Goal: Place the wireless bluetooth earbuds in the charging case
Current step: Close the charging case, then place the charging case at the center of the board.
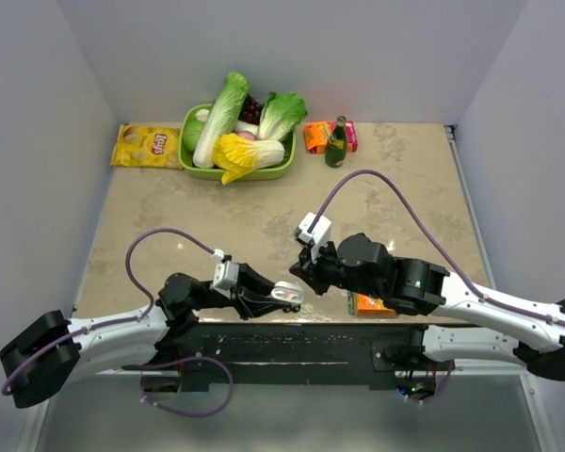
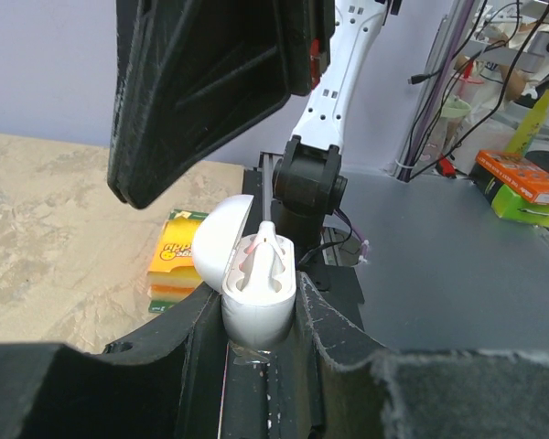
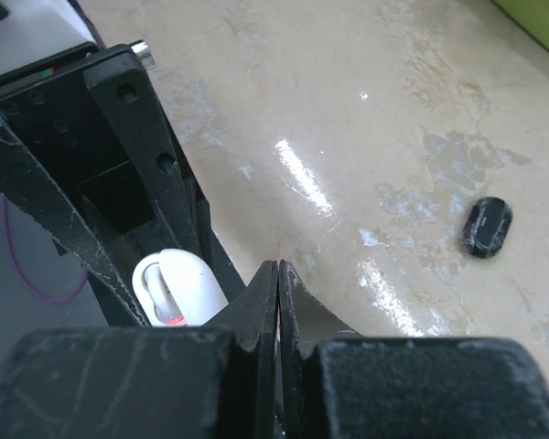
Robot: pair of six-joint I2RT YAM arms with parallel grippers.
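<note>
Our right claw (image 3: 279,267) is pinched shut with nothing seen in it, close by the white case (image 2: 256,311). Our left claw (image 1: 284,298) hugs that open case, near the middle. An earbud (image 2: 267,256) sticks up inside. We should push it down softly and straight. Far left, a yellow bag (image 1: 146,144) says Lay's.

The left gripper (image 2: 261,315) hides the bottom of the charging case (image 2: 254,274).

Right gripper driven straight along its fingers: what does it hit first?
Probably bare table; the right gripper aims just beside the open charging case, not into it. Clearance is hard to judge.
</note>
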